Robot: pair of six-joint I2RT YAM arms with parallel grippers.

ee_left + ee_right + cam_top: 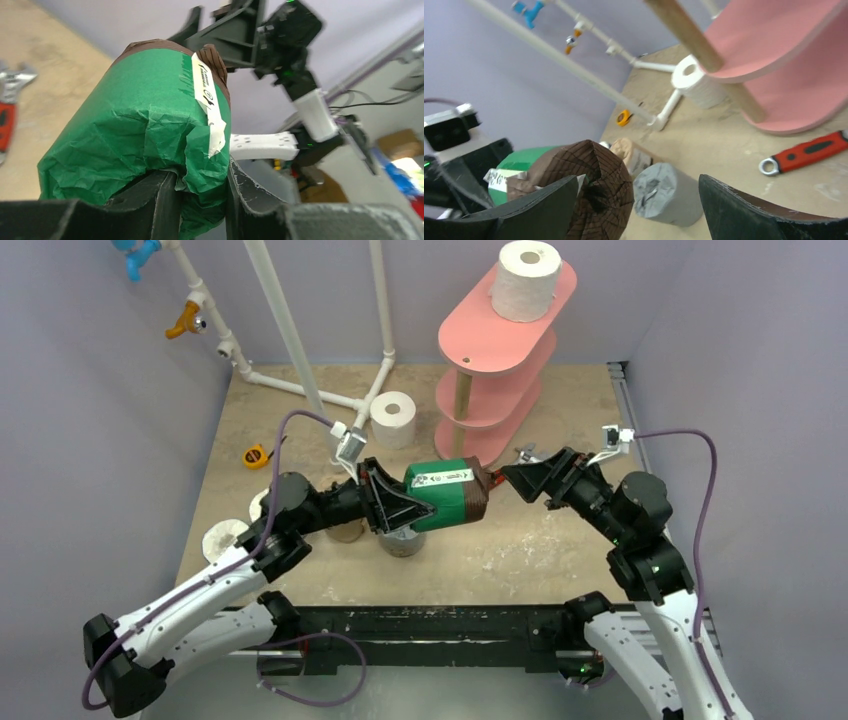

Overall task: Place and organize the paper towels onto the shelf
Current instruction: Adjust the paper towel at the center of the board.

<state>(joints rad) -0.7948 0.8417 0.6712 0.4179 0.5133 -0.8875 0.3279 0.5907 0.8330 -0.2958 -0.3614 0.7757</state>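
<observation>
Top external view
- Held item: green-wrapped roll (445, 495), lying on its side in mid-air between the two arms, above the table and not on any board.
- Left gripper (400, 502): clamped on the roll's near-left end.
- Right gripper (512, 478): at the roll's brown end. Whether it grips cannot be told from here.
- Shelf (480, 340): far right of centre, with one white roll (526, 280) upright on its top board. The lower boards show no rolls from this angle.
- Table: a second white roll (393, 418) stands by the white pipe frame (290, 340), with a yellow tape measure (257, 455) to the left.

Left wrist view
- Grip: black fingers (165, 200) pinch the crumpled green wrapping from both sides and the paper bulges around them.
- Opposite arm: its gripper sits just beyond the brown end.

Right wrist view
- Right fingers: spread wide. The brown end (594, 185) sits between them, close against one finger and well clear of the other, so nothing is gripped.
- Below: a grey roll (666, 192) and a tan roll (626, 150) on the table, and a red-handled wrench (809, 150) by the shelf foot.

Step in hand
- Reading: a hand-over between the arms, with the left alone carrying the roll.
- Doing it well: draw the right gripper straight back along the roll's axis so no finger drags the brown end. Keep the left grip steady, since the wrapping is soft and could slip, then carry the roll to a free board.
</observation>
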